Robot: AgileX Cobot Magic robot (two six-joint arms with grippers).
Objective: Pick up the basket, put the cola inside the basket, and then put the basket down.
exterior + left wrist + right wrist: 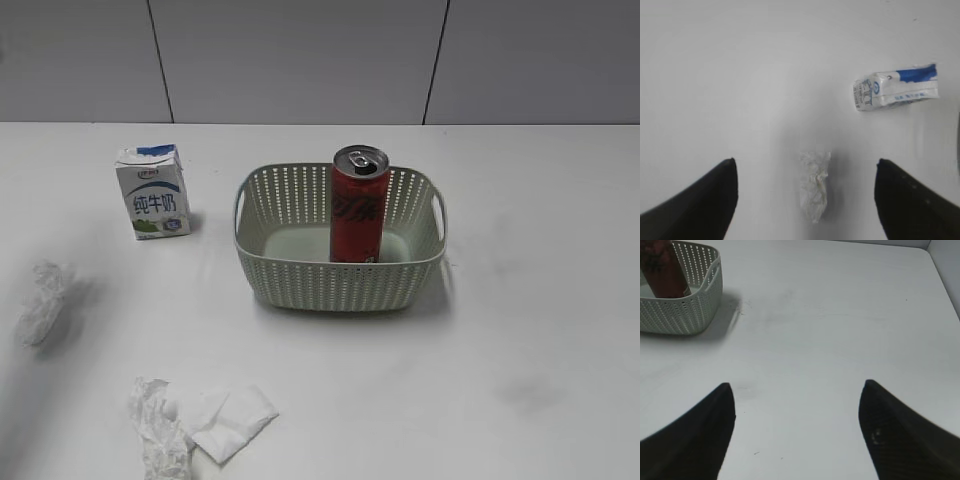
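Observation:
The pale sage-green basket (300, 283) stands on the white table at the middle. The red cola can (358, 215) stands upright inside it, taller than the wall. In the right wrist view the basket (685, 315) is at the top left with the cola (662, 270) inside. My right gripper (797, 397) is open and empty over bare table, well to the right of the basket. My left gripper (805, 172) is open and empty above a crumpled tissue. Neither gripper shows in the exterior view.
A blue-and-white milk carton (152, 192) stands left of the basket; it also shows in the left wrist view (896, 87). Crumpled tissues lie at the left (42, 302) and front left (160, 425), with a flat tissue (233, 420) beside; one lies under the left gripper (814, 186).

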